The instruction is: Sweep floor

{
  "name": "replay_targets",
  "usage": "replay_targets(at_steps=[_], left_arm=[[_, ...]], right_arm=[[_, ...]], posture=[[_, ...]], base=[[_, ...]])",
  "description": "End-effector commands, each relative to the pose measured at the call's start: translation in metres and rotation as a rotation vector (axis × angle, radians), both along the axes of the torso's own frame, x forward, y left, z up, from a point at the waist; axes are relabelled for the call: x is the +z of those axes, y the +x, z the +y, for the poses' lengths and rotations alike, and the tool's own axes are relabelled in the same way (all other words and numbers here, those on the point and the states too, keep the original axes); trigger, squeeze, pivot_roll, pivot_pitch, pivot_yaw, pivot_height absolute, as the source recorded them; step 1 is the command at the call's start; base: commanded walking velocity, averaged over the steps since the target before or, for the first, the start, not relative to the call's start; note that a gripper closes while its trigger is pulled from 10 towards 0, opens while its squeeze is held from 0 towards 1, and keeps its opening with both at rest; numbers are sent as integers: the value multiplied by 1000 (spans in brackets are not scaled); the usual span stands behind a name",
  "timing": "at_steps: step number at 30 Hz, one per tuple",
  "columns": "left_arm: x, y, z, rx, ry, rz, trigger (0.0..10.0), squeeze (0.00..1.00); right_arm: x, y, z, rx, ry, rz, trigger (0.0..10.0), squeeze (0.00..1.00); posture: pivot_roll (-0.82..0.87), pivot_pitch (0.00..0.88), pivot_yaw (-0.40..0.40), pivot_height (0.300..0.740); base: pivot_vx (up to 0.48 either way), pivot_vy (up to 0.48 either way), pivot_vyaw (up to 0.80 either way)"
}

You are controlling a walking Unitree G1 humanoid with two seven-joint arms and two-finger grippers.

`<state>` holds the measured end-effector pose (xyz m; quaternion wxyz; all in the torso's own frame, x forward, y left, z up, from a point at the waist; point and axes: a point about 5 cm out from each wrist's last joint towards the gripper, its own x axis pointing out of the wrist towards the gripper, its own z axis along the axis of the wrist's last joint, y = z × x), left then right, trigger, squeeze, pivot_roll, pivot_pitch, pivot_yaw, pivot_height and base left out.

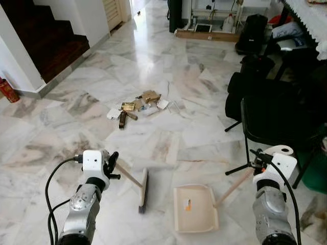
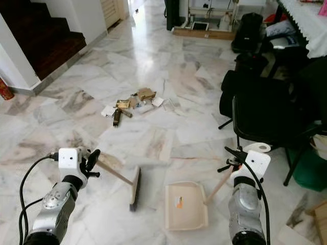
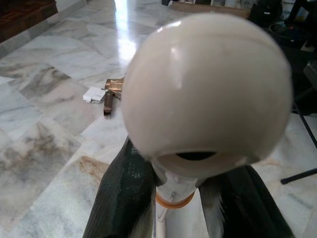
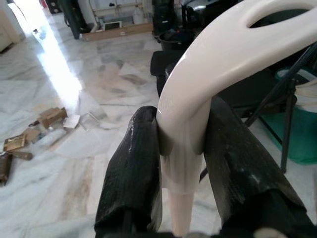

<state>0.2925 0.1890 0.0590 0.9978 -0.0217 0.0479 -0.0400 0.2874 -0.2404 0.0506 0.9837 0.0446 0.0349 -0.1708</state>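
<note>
I keep the left end effector (image 1: 113,162) pinching the broom (image 1: 142,191) handle and the right end effector (image 2: 233,157) clamping the dustpan (image 1: 195,208) handle; the debris pile (image 1: 138,105) lies far ahead on the floor (image 1: 168,71), so both tools rest near, ready.

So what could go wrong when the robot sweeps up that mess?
The trash lies well ahead of the broom and dustpan, so a long push could scatter the light scraps. The black chair stands close on the right, so the right gripper, shut on the dustpan handle, might bump it. The left gripper grips just under the broom's knob, which may slip.
</note>
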Motion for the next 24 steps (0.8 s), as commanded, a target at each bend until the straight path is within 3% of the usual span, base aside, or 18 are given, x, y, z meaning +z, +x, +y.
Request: replay_targets(at_steps=[1,24], left_arm=[[11,7,-4,-4,0,-56,10000,0],[18,13,-3,-13,1,-80,10000,0]], right_arm=[[12,5,-4,-9,-2,-51,10000,0],[12,8,5,12,11,-53,10000,0]], posture=[[-1,0,50,740],[9,0,63,740]], base=[[0,360,0],[0,432,0]])
